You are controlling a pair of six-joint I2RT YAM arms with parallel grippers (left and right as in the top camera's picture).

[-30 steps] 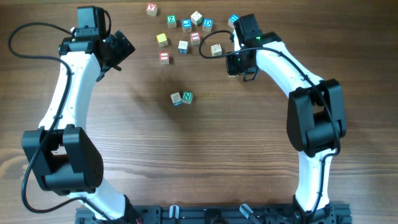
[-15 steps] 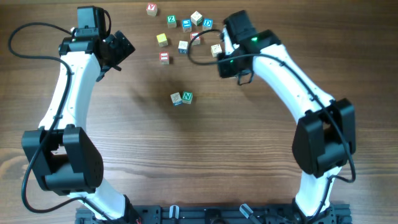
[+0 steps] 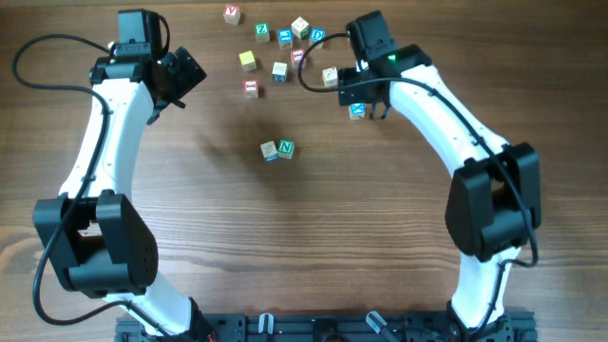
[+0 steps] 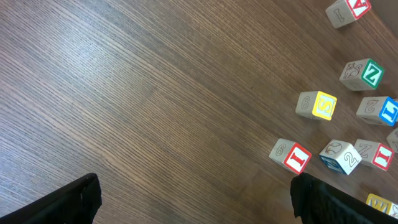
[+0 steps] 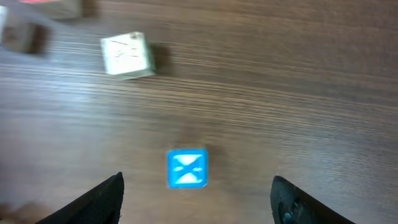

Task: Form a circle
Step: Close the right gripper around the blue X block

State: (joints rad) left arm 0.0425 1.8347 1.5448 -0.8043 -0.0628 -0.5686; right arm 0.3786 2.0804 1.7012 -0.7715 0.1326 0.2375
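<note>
Jaws wide, right gripper (image 5: pixel 196 200), blue cube (image 5: pixel 186 168) below, seemingly half-hidden overhead

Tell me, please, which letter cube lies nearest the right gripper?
The blue-faced cube, alone below the open fingers of the right gripper; the rest lie farther off, in the scatter beyond and the pair mid-table.

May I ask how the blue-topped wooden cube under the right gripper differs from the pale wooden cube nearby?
The blue-topped cube shows bright blue; the pale cube a faint drawing. The blue one lies below the fingers of the open right gripper, the pale one outside them. Both rest on the table.
</note>
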